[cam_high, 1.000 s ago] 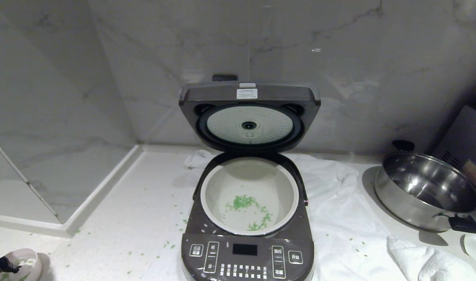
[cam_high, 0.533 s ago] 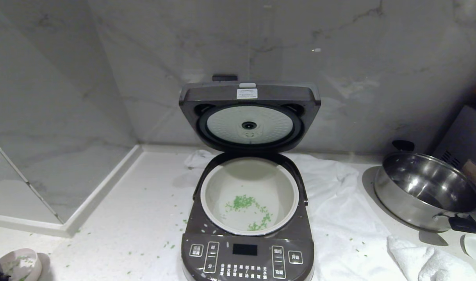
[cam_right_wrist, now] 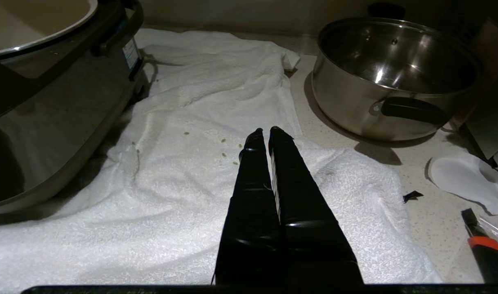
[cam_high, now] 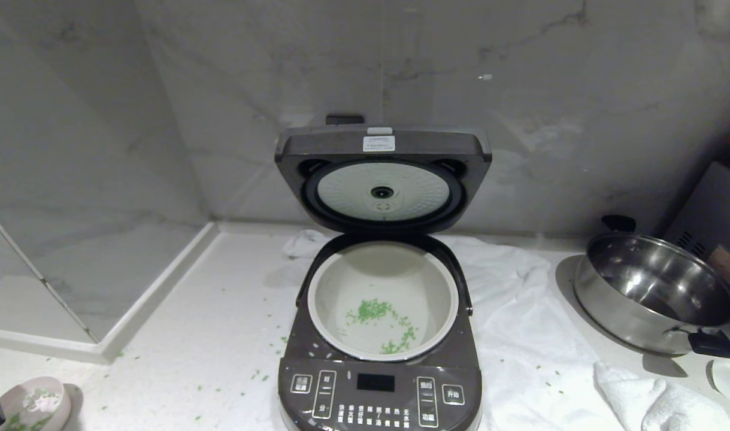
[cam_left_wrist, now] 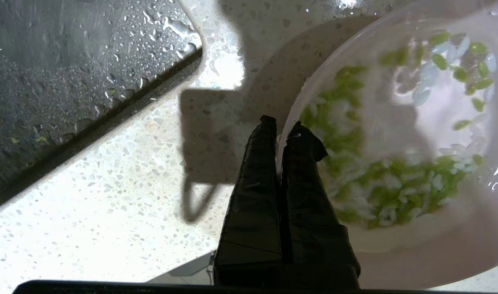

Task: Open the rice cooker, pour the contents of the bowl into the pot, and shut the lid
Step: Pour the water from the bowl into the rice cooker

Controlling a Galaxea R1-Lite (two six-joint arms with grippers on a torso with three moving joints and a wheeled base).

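- Your left gripper (cam_left_wrist: 279,128) sits at the countertop's 7 o'clock corner in the head view, clenched on the rim of the bowl (cam_high: 32,407): one finger outside the wall, one inside.
- The bowl rests on the speckled countertop (cam_high: 209,335), well apart from the rice cooker (cam_high: 379,383); the contents of the bowl (cam_left_wrist: 355,179), green bits with whitish grains, are inside it.
- The rice cooker stands at centre; the lid (cam_high: 382,173) is up at 12 o'clock, dimpled white underside facing you.
- The pot (cam_high: 382,299) sits in the cooker body with a few green bits on its floor.
- Green bits lie scattered on the countertop around 8 o'clock of the cooker.
- Your right gripper (cam_right_wrist: 265,136) hangs over the white towel (cam_right_wrist: 191,175), fingers pressed together on nothing.
- The steel pan (cam_high: 652,293) stands at 3 o'clock.
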